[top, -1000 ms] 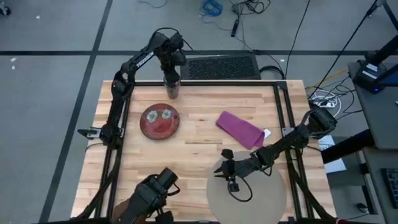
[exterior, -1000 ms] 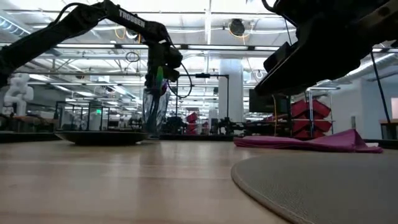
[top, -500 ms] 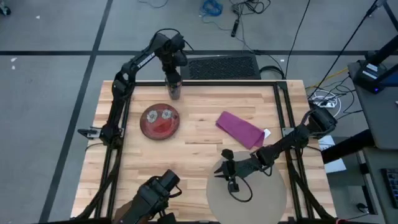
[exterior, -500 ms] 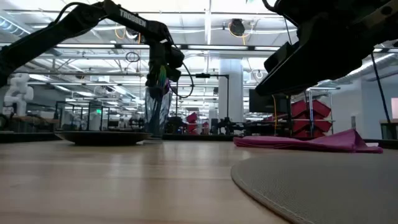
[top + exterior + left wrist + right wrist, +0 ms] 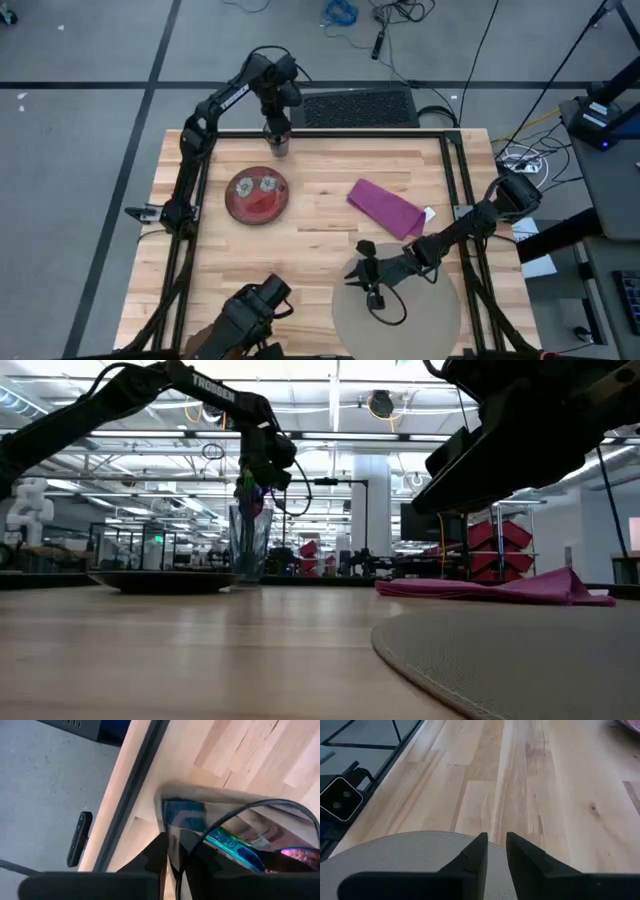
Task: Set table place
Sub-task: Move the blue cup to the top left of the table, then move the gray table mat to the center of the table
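Observation:
A clear glass (image 5: pixel 278 145) holding iridescent cutlery stands at the far edge of the table (image 5: pixel 330 170). My left gripper (image 5: pixel 174 837) is shut on it from above. In the low view the glass (image 5: pixel 248 545) is upright, its base at table level. A red plate (image 5: pixel 257 195) lies flat at the left, and a magenta napkin (image 5: pixel 385 208) lies right of centre. My right gripper (image 5: pixel 496 840) hovers over the far-left edge of the round beige mat (image 5: pixel 410 325). A narrow gap shows between its fingers, with nothing in it. My left gripper pinches the glass's wall at the rim (image 5: pixel 167 822), one finger inside the glass and one outside. The fingers come from above, pointing down. The glass stands upright below them, its base on the table.
The mat (image 5: pixel 520 650) lies flat at the near right. Bare wood lies between the plate (image 5: pixel 165 580), the napkin (image 5: pixel 500 588) and the mat. A black rail frame (image 5: pixel 452 170) runs along the table's sides. A camera mount sits at the near edge.
My left gripper still holds the glass. The glass still stands upright near the far edge.

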